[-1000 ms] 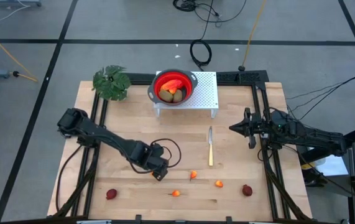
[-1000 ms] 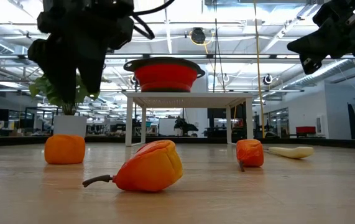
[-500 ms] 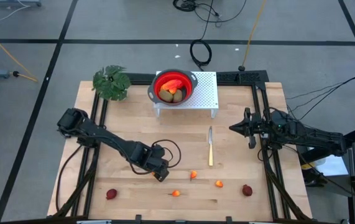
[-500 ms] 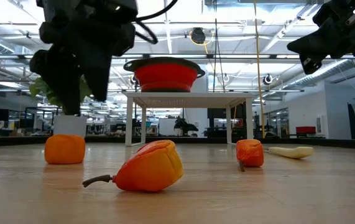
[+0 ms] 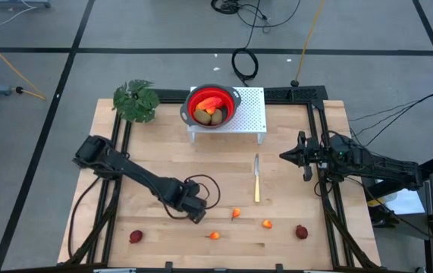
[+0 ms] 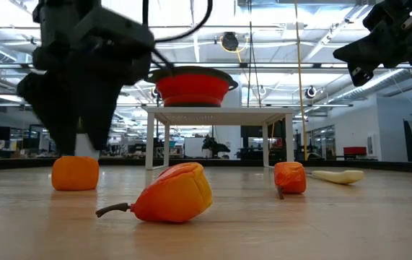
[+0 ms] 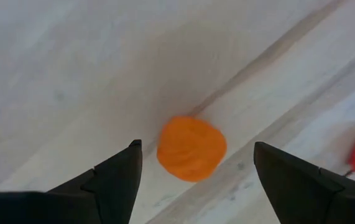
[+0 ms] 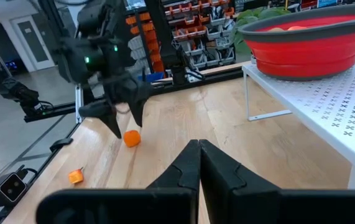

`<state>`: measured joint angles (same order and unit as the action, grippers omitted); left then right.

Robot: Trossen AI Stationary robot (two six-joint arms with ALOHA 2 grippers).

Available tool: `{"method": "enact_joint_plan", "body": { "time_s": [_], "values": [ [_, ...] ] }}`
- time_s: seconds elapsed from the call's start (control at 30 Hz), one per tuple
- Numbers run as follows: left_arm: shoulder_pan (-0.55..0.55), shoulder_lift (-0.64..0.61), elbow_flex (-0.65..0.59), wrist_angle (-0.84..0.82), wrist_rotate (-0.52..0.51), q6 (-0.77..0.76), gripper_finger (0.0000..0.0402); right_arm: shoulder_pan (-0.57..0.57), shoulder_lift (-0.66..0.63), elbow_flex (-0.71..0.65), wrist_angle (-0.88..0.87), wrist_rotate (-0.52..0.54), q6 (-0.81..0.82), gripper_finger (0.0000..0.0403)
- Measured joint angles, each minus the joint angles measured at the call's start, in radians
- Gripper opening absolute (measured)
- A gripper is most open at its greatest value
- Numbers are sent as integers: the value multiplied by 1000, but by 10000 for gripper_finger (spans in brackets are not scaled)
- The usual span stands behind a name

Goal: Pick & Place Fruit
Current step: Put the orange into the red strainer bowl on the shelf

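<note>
A small orange fruit (image 7: 191, 148) lies on the wooden table, left of the middle near the front. My left gripper (image 7: 197, 145) hangs open just above it, pointing down, one finger on each side and clear of it; the same gripper (image 6: 76, 141) and fruit (image 6: 76, 173) show in the low view. Other small fruits lie along the front: orange ones (image 5: 235, 213) (image 5: 214, 236) (image 5: 267, 224) and dark-red ones (image 5: 136, 236) (image 5: 301, 232). Several fruits lie in the red bowl (image 5: 213, 97). My right gripper (image 5: 286, 156) waits shut and level at the right edge.
The red bowl stands on a white perforated rack (image 5: 250, 114) at the back middle. A leafy plant (image 5: 136, 100) stands at the back left. A slim knife (image 5: 257, 178) lies right of the middle. A black cable (image 5: 205, 186) loops beside the left gripper.
My left gripper has come down toward the orange fruit, staying open and pointing down; its fingers now stand low on either side of the fruit. The fruit has not moved.
</note>
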<state>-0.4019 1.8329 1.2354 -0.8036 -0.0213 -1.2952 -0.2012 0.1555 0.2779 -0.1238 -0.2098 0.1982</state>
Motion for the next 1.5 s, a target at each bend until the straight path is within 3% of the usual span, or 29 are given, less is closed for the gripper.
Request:
{"method": "enact_joint_plan", "body": {
  "time_s": [0.23,0.87,1.27,1.5],
  "values": [
    [0,81,0,2,81,-34,301,0,0,0,1,0,3,0],
    [11,99,14,2,43,-77,296,0,0,0,5,-1,26,0],
    [10,98,14,2,43,-71,181,0,0,0,5,-1,26,0],
    [10,97,15,3,44,-67,155,0,0,0,6,-1,26,0]
  ]
}}
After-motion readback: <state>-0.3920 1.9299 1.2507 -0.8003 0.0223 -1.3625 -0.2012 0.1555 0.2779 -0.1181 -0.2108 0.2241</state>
